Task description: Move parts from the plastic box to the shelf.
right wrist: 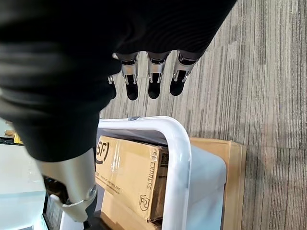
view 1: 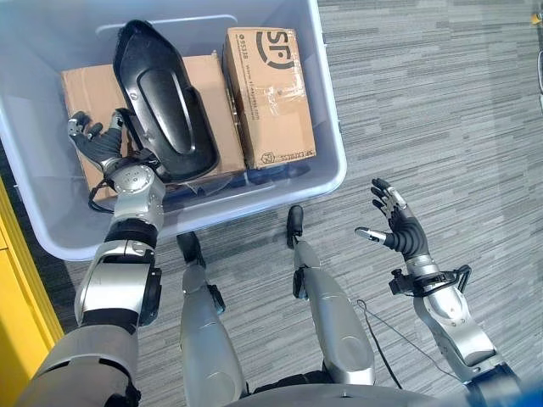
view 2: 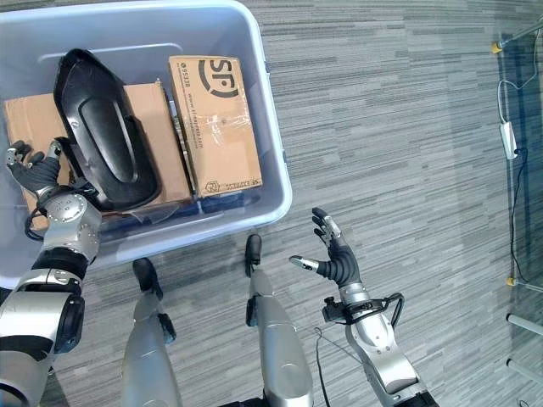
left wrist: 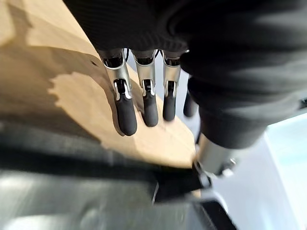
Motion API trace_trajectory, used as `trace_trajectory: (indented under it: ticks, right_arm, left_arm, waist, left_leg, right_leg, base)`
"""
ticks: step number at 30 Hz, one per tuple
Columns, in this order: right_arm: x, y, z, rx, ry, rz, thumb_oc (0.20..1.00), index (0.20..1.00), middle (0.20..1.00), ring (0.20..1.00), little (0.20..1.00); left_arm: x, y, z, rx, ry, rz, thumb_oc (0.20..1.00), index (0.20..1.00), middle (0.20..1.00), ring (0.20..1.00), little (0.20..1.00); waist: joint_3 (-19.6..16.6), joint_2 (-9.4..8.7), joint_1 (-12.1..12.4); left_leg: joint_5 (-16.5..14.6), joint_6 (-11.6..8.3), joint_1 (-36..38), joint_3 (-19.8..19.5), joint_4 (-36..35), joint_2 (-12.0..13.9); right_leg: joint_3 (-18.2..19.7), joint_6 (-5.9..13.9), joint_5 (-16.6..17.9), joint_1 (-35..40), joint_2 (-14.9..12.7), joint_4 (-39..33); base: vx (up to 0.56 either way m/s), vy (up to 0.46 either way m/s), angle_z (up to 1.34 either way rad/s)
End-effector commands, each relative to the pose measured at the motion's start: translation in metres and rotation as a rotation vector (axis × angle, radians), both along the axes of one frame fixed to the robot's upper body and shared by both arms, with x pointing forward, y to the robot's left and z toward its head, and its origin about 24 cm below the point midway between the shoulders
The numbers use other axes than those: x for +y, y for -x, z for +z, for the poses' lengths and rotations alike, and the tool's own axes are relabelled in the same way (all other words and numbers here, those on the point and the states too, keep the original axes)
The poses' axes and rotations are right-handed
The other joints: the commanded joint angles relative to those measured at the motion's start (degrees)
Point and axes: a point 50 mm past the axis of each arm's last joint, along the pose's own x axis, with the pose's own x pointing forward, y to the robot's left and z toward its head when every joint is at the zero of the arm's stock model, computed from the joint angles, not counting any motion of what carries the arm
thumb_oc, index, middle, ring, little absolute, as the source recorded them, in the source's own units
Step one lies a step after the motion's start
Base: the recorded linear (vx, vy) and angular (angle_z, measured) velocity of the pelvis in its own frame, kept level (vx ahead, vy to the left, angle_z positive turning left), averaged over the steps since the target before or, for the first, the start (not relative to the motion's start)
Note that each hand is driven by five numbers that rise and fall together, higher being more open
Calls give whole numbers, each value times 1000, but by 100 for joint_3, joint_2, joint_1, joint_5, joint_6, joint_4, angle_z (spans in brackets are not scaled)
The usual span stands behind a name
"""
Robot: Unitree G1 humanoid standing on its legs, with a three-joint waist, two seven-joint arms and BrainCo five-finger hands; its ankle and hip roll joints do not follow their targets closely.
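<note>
Left hand (left wrist: pixel 144 103): fingers straight, dark tips hovering just over a brown cardboard box (left wrist: pixel 43 91). A black part (left wrist: pixel 96 167) lay across the box just beyond the fingertips. Pale plastic box wall (left wrist: pixel 283 163) beside the thumb.

The floor (view 1: pixel 424 102) is covered in grey carpet with a fine pattern of short horizontal streaks in lighter and darker tones. A yellow panel (view 1: pixel 17 280) runs along the left edge of the left eye view. At the right edge of the right eye view, thin metal legs (view 2: pixel 519 292) with yellow feet stand on the carpet.
</note>
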Motion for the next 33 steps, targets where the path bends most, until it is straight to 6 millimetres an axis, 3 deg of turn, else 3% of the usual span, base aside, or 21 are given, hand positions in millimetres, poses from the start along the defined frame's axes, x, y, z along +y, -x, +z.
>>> trace_trajectory:
  ticks: [1,4,10,26,27,28,29,30,31,33]
  right_arm:
    - [-11,-6,26,-119,-15,-10,1000,1000,1000,1000,1000]
    - [-13,-7,26,-117,-9,-7,1000,1000,1000,1000,1000]
    - [-13,-8,24,-113,5,-10,1000,1000,1000,1000,1000]
    - [-17,-10,18,-85,25,-50,1000,1000,1000,1000,1000]
    - [-17,-10,17,-85,25,-52,1000,1000,1000,1000,1000]
    - [-18,-10,17,-85,27,-57,1000,1000,1000,1000,1000]
    - [-18,-11,17,-84,28,-59,1000,1000,1000,1000,1000]
    - [-18,-11,18,-86,28,-61,1000,1000,1000,1000,1000]
    - [-18,-12,18,-86,29,-61,1000,1000,1000,1000,1000]
    - [-18,-12,18,-85,30,-63,1000,1000,1000,1000,1000]
  left_arm:
    - [-24,-14,-27,238,-85,-184,200,200,200,200,200]
    - [-39,-20,-20,265,-227,-264,200,200,200,200,200]
    - [-67,-25,-15,197,-282,-361,200,200,200,200,200]
    - [-78,8,-52,122,-221,-414,200,200,200,200,200]
    - [-78,9,-51,116,-227,-415,398,398,398,398,398]
    - [-78,12,-50,100,-225,-412,435,435,435,435,435]
    - [-79,13,-51,98,-224,-418,410,410,410,410,410]
    - [-79,14,-51,89,-226,-417,542,542,542,542,542]
    - [-83,17,-49,60,-224,-425,1000,1000,1000,1000,1000]
    - [-84,18,-47,43,-224,-427,1000,1000,1000,1000,1000]
  waist:
    - [123,-399,-199]
    - [108,-335,-194]
    - [123,-262,-156]
    - [-110,67,106]
    - [-121,80,116]
    - [-142,101,133]
    - [-145,111,141]
    - [-147,121,152]
    - [-153,145,184]
    - [-157,157,198]
  left_leg:
    - [-316,136,357,-49,325,59]
    - [-310,147,352,-68,319,35]
    - [-290,149,390,-51,301,-10]
    - [-242,159,872,0,45,-74]
    - [-239,160,890,-3,27,-81]
    - [-237,160,917,-8,9,-78]
    - [-236,162,930,-9,8,-79]
    - [-238,164,947,-5,1,-80]
    - [-235,171,976,-14,-6,-86]
    - [-235,173,984,-13,-7,-85]
  right_leg:
    - [339,583,-372,-121,-460,1097]
    - [352,582,-367,-127,-471,1096]
    - [378,583,-355,-80,-475,1072]
    - [337,565,-398,342,-543,960]
    - [331,564,-403,355,-541,953]
    - [329,565,-414,379,-545,947]
    - [328,563,-417,393,-546,947]
    - [326,562,-423,411,-552,947]
    - [327,556,-434,442,-553,954]
    - [335,550,-436,448,-554,948]
  base:
    - [0,0,0]
    - [-14,13,2]
    - [-6,2,0]
    - [9,4,-3]
    - [15,-1,-4]
    - [0,0,0]
    - [0,0,0]
    - [3,14,3]
    - [4,12,3]
    - [0,0,0]
